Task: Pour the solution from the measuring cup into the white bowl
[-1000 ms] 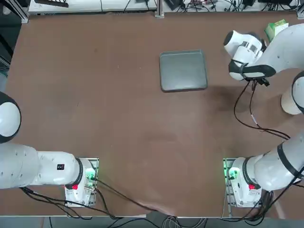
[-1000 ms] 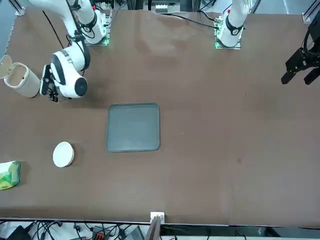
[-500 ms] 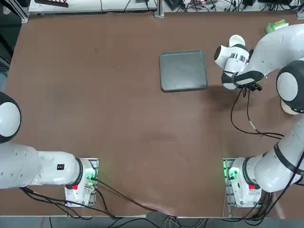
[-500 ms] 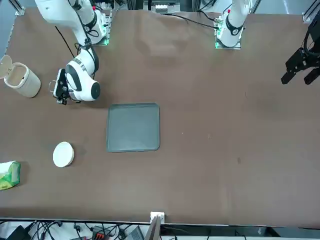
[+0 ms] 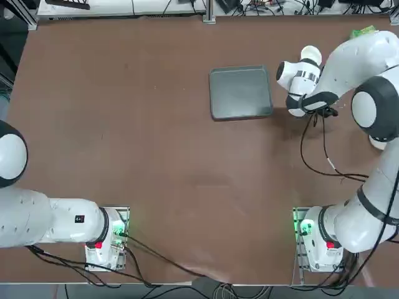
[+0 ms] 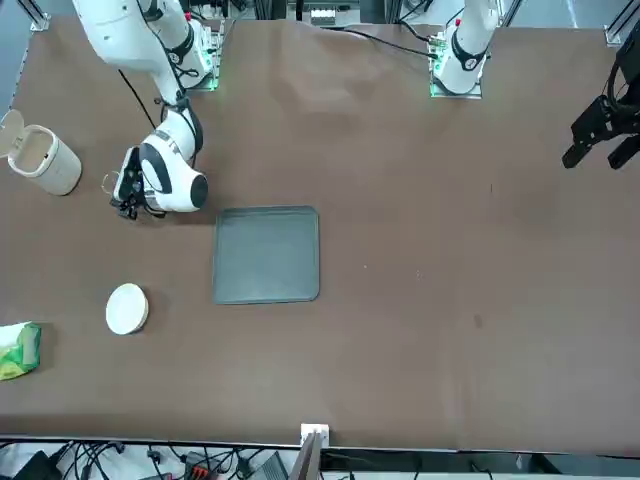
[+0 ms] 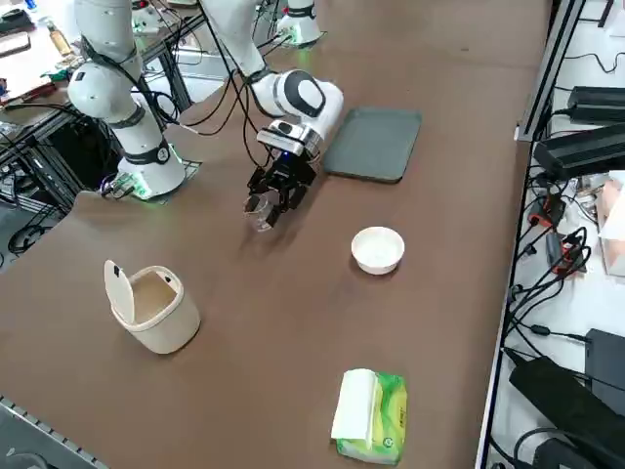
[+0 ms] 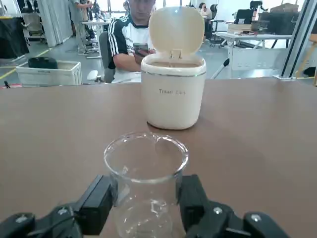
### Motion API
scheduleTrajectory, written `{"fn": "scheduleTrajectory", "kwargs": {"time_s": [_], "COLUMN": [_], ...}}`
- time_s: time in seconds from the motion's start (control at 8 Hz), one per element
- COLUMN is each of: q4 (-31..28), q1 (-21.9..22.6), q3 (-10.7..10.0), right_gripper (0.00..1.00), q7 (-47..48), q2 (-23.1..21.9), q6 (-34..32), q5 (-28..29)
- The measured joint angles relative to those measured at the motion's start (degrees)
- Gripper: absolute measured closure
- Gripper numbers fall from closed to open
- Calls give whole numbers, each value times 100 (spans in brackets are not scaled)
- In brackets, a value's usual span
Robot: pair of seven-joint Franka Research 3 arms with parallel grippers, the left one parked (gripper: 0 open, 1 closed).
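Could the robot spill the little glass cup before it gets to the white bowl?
Maybe. The claw holds the glass cup only by its sides, so it might slip or tip. The white bowl sits apart from the cup, so liquid could slosh on the way. The bowl is small, so a badly aimed pour could hit the table.

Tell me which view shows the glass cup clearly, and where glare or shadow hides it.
Right wrist view: the tiny clear glass measuring cup is sharp between the right hand's fingers, rim glinting. Right side view: only a faint glint. Front view: only a faint rim beside the hand. Top view: the arm hides it.
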Motion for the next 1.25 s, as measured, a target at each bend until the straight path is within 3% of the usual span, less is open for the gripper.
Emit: {"fn": "scheduleTrajectory", "kwargs": {"time_s": [0.5, 0.88, 1.25], "q4": [295, 343, 433], "q1": [109, 115, 118], "q3": [0, 0, 1], "right_gripper": [26, 26, 9], "q7": [51, 49, -22], "q2": [734, 930, 977], "q6": [-27, -8, 101], "q5": [0, 0, 0]}}
